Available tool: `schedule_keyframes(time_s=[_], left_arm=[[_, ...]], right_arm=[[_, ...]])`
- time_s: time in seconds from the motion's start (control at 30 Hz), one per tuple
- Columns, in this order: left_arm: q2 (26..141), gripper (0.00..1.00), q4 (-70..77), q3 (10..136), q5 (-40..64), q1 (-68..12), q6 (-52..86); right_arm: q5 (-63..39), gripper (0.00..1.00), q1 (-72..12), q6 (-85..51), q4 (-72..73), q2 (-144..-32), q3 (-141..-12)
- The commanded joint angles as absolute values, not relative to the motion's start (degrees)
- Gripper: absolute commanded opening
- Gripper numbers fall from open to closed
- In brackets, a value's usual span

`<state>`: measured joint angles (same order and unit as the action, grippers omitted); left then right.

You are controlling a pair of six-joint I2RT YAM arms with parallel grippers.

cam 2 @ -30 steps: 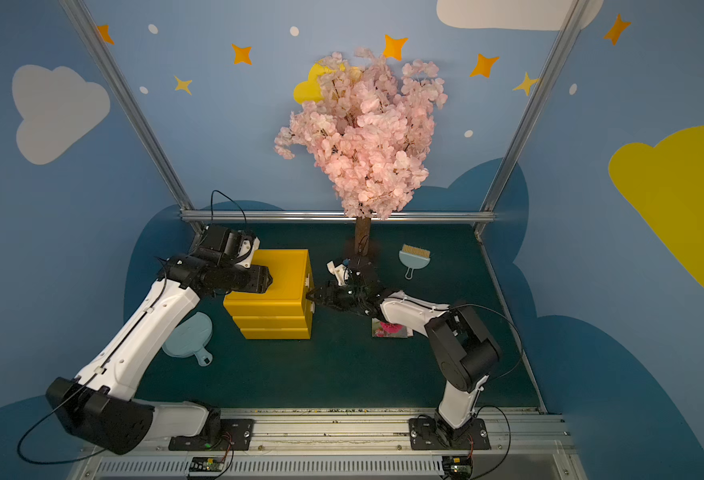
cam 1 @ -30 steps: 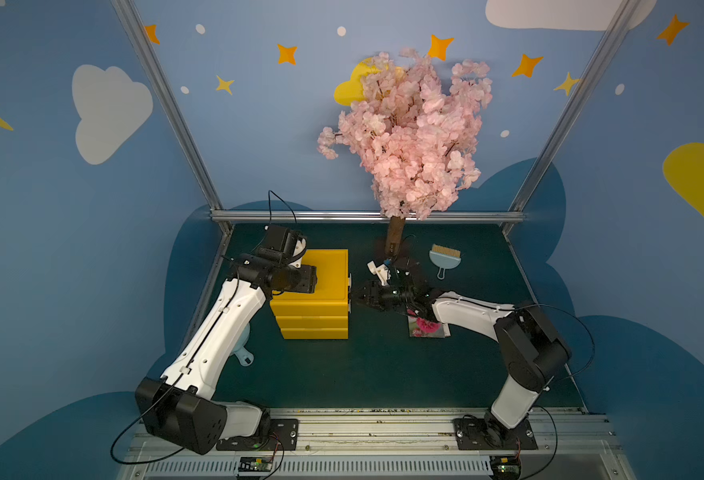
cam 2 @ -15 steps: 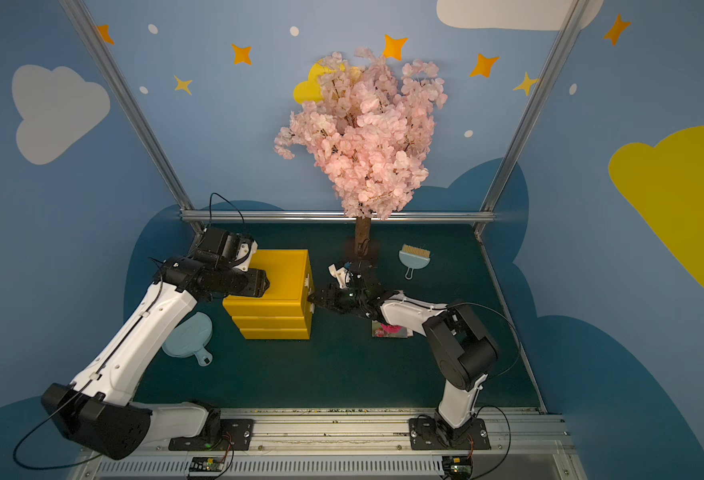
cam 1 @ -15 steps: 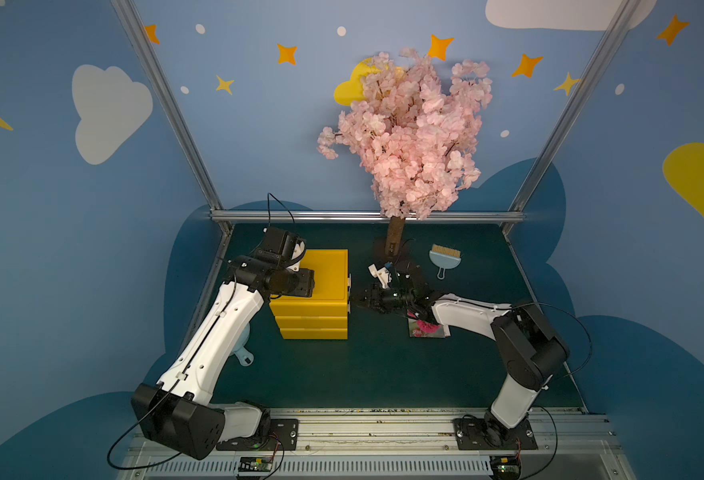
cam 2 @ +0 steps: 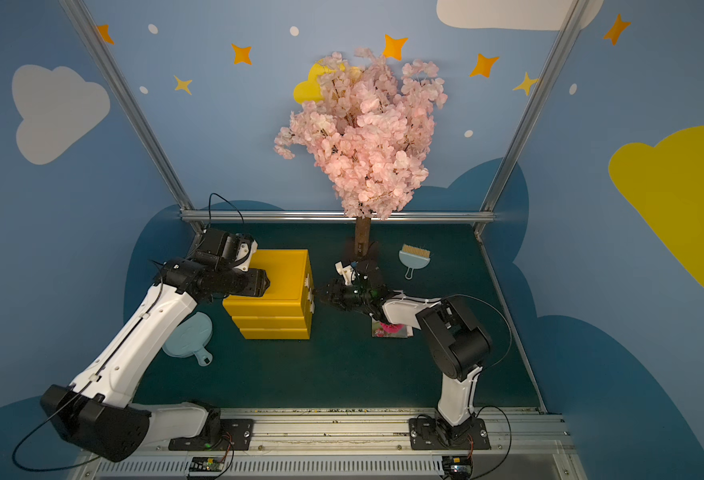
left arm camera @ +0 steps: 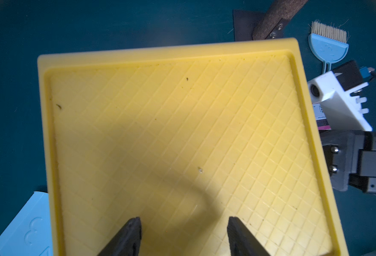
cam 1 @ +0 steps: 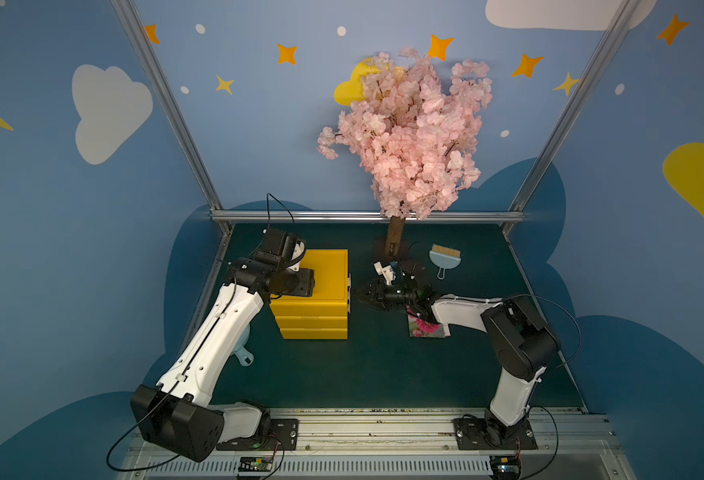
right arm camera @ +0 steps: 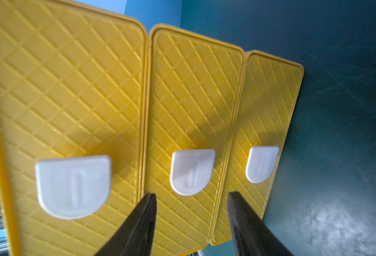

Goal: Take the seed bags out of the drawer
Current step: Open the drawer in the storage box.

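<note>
The yellow three-drawer cube (cam 1: 325, 270) stands left of centre, all its drawers pushed in. The drawer, the uppermost one (right arm camera: 71, 88), shows its white handle tab (right arm camera: 73, 186). My right gripper (right arm camera: 190, 195) is open just in front of the drawer fronts, its fingers either side of the middle drawer's tab (right arm camera: 192, 171); both top views show it (cam 1: 356, 293) (cam 2: 319, 293) close to the cube's handle side. My left gripper (left arm camera: 183, 221) hangs open over the cube's top (cam 1: 306, 282). One seed bag (cam 1: 427, 328) (cam 2: 389, 330) with pink flowers lies on the mat, partly under the right arm. What the drawer holds is hidden.
A pink blossom tree has its trunk (cam 1: 393, 241) behind the right gripper. A light-blue brush (cam 1: 445, 257) lies at the back right. A light-blue scoop (cam 2: 188, 336) lies under the left arm. Metal frame rails (cam 1: 362, 216) edge the dark green mat (cam 1: 362, 374).
The right gripper has drawn back a little to the right, away from the drawer fronts and its jaws have narrowed slightly. The left arm has barely shifted above the cube.
</note>
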<state>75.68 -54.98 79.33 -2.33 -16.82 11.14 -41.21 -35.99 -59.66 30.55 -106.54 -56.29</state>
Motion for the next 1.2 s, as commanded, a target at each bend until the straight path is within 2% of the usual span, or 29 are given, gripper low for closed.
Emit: schedule_keyframes(time_s=[0.0, 0.5, 0.9, 1.17], left_arm=[[76.1, 0.66, -59.1, 77.5, -2.3, -16.5, 11.8], [76.5, 0.66, -59.1, 77.4, -2.1, -16.5, 11.8], [76.6, 0.66, -59.0, 77.3, -1.9, -16.5, 11.7], [76.2, 0.66, -58.7, 76.9, -1.9, -16.5, 11.8]], right_arm=[[-42.8, 0.56, -36.2, -62.8, 36.5, -108.6, -58.2], [-43.6, 0.57, -36.9, -62.3, 35.3, -110.9, -60.4], [-39.8, 0.54, -38.1, -54.9, 19.9, -110.4, -65.1], [-33.3, 0.45, -39.6, -46.6, 4.6, -109.2, -69.3]])
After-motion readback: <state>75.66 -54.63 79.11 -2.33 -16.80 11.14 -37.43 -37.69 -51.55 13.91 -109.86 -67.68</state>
